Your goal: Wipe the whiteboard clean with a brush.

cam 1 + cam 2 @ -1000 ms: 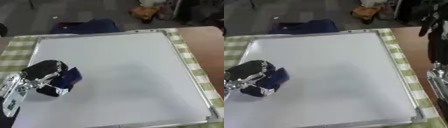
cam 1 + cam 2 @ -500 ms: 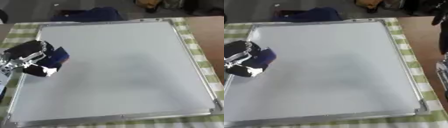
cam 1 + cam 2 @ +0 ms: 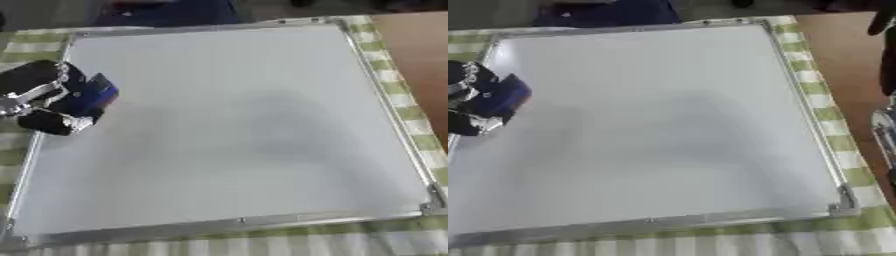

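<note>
The whiteboard (image 3: pixel 236 125) lies flat on a green checked cloth, its surface plain white with a silver frame. My left hand (image 3: pixel 39 97) is at the board's left edge, fingers curled round a blue brush (image 3: pixel 90 96) that rests on the board. My right arm (image 3: pixel 885 70) shows only as a dark and silver strip along the right edge of the right eye view; its hand is only partly seen.
The green checked cloth (image 3: pixel 262 245) borders the board in front and on both sides. Bare brown table (image 3: pixel 416 40) lies to the right. A dark blue cloth (image 3: pixel 166 11) lies past the board's far edge.
The camera has tilted, shifting the whole picture. My left hand with the brush has moved left and a little away, toward the board's left edge.
</note>
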